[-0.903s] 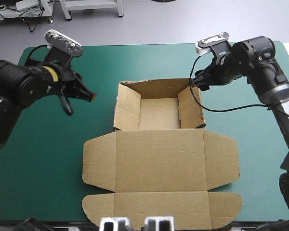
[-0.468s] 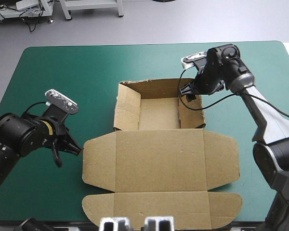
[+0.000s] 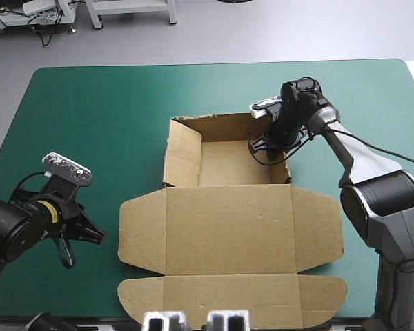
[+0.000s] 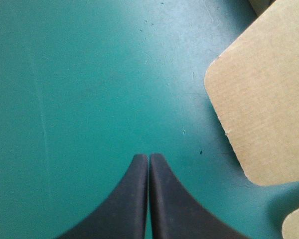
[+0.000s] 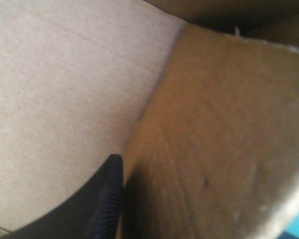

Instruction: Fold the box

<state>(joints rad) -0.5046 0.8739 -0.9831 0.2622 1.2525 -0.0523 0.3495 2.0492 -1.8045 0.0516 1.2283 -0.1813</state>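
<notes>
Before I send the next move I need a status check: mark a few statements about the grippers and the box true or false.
1. The left gripper is shut, over bare teal-green cover. True.
2. The left gripper holds a rounded flap of the box. False: it holds nothing, and the flap lies flat off to its side, not touching it.
3. The right gripper is at the right wall of the box's tray. True.
4. The lid stands upright. False: it lies flat, toward the table's near edge.

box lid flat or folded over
Flat. The box is an open tray, walls raised; its lid lies spread on the teal-green cover toward the near edge.
</notes>
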